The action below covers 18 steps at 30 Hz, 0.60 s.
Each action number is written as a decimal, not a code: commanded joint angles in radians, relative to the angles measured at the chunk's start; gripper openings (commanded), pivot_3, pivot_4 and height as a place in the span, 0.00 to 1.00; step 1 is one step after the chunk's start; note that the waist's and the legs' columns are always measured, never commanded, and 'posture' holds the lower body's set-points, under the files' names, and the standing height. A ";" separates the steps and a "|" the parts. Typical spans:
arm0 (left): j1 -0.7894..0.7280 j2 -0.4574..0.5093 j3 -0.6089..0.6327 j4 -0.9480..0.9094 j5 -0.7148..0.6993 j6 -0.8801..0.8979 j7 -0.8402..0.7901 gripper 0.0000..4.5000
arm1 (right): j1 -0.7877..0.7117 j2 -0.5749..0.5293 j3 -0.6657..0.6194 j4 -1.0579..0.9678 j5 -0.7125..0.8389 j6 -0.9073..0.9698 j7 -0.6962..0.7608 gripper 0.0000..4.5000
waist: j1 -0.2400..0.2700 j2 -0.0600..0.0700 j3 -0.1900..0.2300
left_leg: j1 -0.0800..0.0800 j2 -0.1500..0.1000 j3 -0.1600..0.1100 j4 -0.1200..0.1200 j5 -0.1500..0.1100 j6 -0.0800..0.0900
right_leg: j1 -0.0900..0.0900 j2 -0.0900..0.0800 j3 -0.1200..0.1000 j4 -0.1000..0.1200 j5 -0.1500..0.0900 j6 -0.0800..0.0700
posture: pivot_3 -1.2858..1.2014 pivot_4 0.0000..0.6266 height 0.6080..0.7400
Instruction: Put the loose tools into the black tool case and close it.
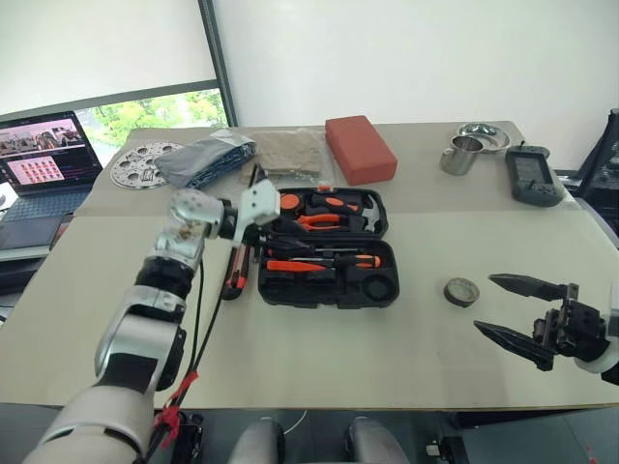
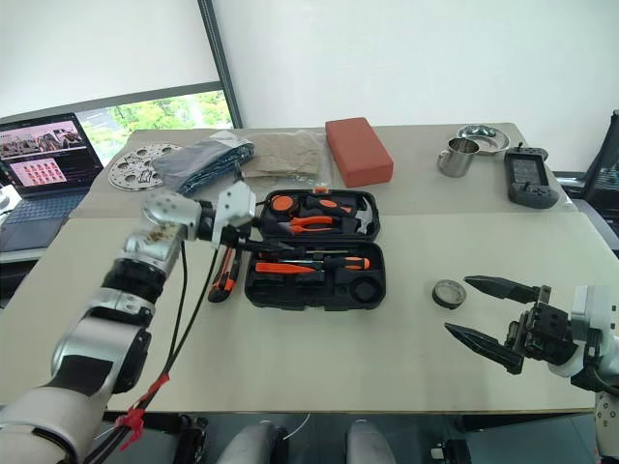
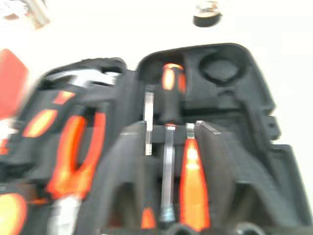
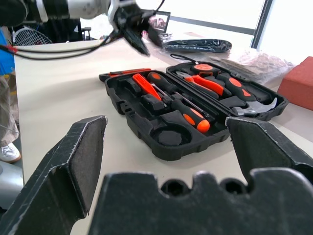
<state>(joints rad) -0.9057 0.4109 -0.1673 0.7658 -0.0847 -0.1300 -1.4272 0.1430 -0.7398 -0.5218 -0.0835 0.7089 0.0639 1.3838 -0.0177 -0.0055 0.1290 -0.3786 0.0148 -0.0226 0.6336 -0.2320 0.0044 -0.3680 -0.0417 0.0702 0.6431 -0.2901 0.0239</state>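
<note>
We can read no text, label, brand or number anywhere; the laptop (image 1: pixel 44 155) screen beside the table (image 1: pixel 319 348) shows thumbnails too small to make out.

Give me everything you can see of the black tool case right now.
The black tool case lies open flat on the tan table, both moulded plastic halves facing up. The far half holds orange-handled pliers and a hammer. The near half holds screwdrivers with black-and-orange handles and an empty round recess at its right end. A utility knife lies just off its left edge; the left pincer hovers over that end. A grey roll sits apart to its right.
</note>
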 commanded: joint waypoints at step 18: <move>0.006 -0.050 -0.003 0.286 0.094 -0.203 0.181 0.01 | -0.012 -0.009 -0.013 -0.017 0.007 -0.022 -0.009 1.00 | 0.003 -0.001 0.001 | -0.001 -0.001 -0.001 0.002 0.000 0.000 | 0.000 0.000 0.000 0.000 0.000 0.000 | 0.52 0.24 0.75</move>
<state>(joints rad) -0.8813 0.3472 -0.1627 1.0312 -0.0201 -0.3203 -1.2736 0.1392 -0.7389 -0.5216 -0.0806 0.7088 0.0603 1.3733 -0.0143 -0.0068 0.1298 -0.3790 0.0142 -0.0231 0.6354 -0.2318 0.0045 -0.3674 -0.0418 0.0699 0.6433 -0.2902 0.0241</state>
